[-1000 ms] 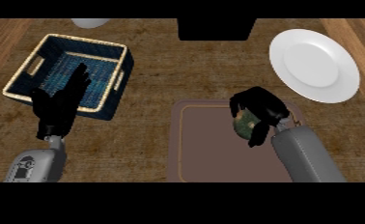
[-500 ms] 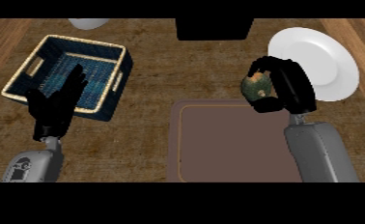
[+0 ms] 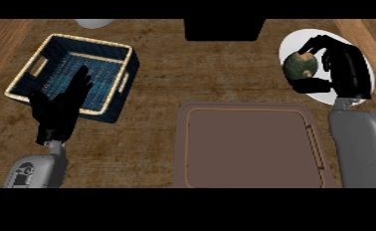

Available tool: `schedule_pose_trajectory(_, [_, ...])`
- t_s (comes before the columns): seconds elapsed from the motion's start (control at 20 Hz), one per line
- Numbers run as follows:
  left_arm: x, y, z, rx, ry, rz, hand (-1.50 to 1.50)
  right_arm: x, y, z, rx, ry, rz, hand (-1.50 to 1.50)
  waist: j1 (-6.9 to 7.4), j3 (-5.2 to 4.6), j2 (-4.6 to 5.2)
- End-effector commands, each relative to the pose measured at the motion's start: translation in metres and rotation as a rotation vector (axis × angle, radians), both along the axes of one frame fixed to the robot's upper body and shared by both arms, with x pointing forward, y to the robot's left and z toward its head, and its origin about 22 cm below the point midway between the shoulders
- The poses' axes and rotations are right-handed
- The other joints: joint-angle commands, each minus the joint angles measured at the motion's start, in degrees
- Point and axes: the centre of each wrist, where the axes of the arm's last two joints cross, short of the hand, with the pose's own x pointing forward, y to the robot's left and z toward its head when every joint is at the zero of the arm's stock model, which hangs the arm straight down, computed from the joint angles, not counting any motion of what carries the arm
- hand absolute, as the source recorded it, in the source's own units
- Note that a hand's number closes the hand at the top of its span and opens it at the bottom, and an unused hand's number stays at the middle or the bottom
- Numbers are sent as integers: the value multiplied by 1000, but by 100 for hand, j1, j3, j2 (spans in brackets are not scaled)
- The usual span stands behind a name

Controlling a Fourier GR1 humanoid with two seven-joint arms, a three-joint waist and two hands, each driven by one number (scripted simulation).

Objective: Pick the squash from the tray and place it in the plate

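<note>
I am cupping the squash (image 3: 300, 65) in my curled right hand (image 3: 343, 69) over the plate (image 3: 289, 49) at the right edge of the counter (image 3: 158, 93), judging it hard, weighty, slick, best gripped around its middle.

Black left hand (image 3: 60, 108): at 8 o'clock in the head view, open, fingers straight and together, pointing toward 1 o'clock. Grey left forearm (image 3: 37, 170) enters from the lower edge at 7 o'clock.

Black right hand (image 3: 345, 70): at 2 o'clock, fingers and thumb curled round a round green squash (image 3: 301, 65). Grey right forearm (image 3: 354, 145) runs upright along the edge at 4 o'clock.
</note>
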Motion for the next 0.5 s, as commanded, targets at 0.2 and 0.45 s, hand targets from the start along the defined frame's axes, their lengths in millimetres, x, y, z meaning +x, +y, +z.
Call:
schedule_pose_trajectory(0.2, [-1,-4,-15,4,14,-11,0,28,-81,-2,47,18,-135,150,62,-4,32])
schedule_pose_trajectory(0.45, [11,-9,4,25,-10,-27,0,34,-113,-26,7,35,-174,150,128,1,50])
